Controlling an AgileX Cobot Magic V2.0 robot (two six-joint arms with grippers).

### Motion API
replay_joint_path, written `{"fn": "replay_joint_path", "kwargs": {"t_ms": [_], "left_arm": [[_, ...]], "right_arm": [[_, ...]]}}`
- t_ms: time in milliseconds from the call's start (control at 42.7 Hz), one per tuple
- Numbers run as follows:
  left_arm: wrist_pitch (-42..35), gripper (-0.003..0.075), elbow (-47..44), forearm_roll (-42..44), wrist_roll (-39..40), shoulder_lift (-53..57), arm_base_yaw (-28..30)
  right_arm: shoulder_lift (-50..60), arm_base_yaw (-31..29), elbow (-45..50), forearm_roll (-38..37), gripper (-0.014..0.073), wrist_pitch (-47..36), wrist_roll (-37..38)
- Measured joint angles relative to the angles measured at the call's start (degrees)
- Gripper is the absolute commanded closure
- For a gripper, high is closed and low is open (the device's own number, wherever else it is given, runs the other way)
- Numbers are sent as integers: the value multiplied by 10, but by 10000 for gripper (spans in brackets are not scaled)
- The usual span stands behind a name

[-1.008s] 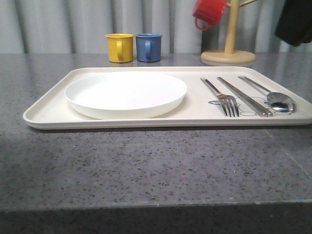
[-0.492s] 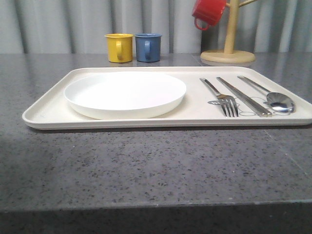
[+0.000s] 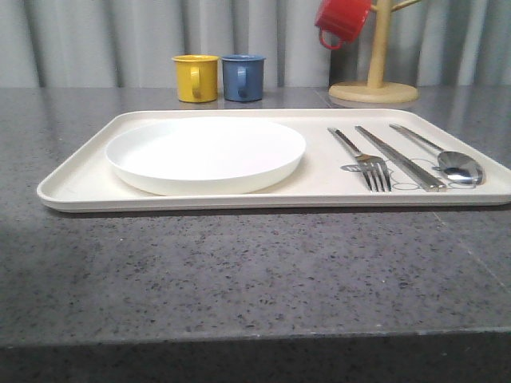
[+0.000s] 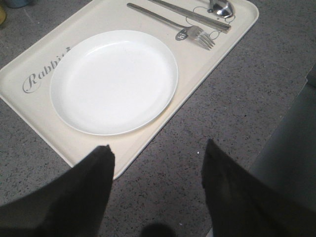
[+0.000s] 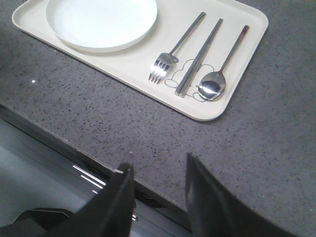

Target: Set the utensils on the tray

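Observation:
The cream tray (image 3: pixel 80 179) (image 4: pixel 207 64) (image 5: pixel 143 74) lies on the grey counter. On its right part rest three silver utensils side by side: a fork (image 3: pixel 366 163) (image 4: pixel 195 35) (image 5: pixel 168 57), a pair of chopsticks (image 3: pixel 399 157) (image 4: pixel 197 16) (image 5: pixel 197 57) and a spoon (image 3: pixel 455 163) (image 4: pixel 220 7) (image 5: pixel 217 81). My left gripper (image 4: pixel 157 148) hangs open above the counter beside the tray's near left corner, nothing between its fingers. Over the counter's front edge, well back from the tray, my right gripper (image 5: pixel 157 163) is open and holds nothing.
A round white plate (image 3: pixel 206 154) (image 4: pixel 113 79) (image 5: pixel 101 19) sits on the tray's left half. Behind the tray stand a yellow mug (image 3: pixel 196 77), a blue mug (image 3: pixel 243 76) and a wooden mug tree (image 3: pixel 375 80) carrying a red mug (image 3: pixel 342 20).
A dark arm at the front view's top right corner one second ago has left that view. The tray, plate and utensils have not moved.

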State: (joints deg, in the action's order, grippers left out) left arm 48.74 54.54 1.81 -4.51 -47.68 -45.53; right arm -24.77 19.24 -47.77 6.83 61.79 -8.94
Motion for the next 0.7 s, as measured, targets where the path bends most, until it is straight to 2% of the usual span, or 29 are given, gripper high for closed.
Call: {"fn": "replay_joint_path", "kwargs": {"t_ms": [234,281,703], "left_arm": [[0,731,0,0,0,0,0],[0,741,0,0,0,0,0],[0,741,0,0,0,0,0]], "right_arm": [[0,0,0,0,642,-4,12],[0,0,0,0,665,-4,13],[0,0,0,0,660,-12,14]]}}
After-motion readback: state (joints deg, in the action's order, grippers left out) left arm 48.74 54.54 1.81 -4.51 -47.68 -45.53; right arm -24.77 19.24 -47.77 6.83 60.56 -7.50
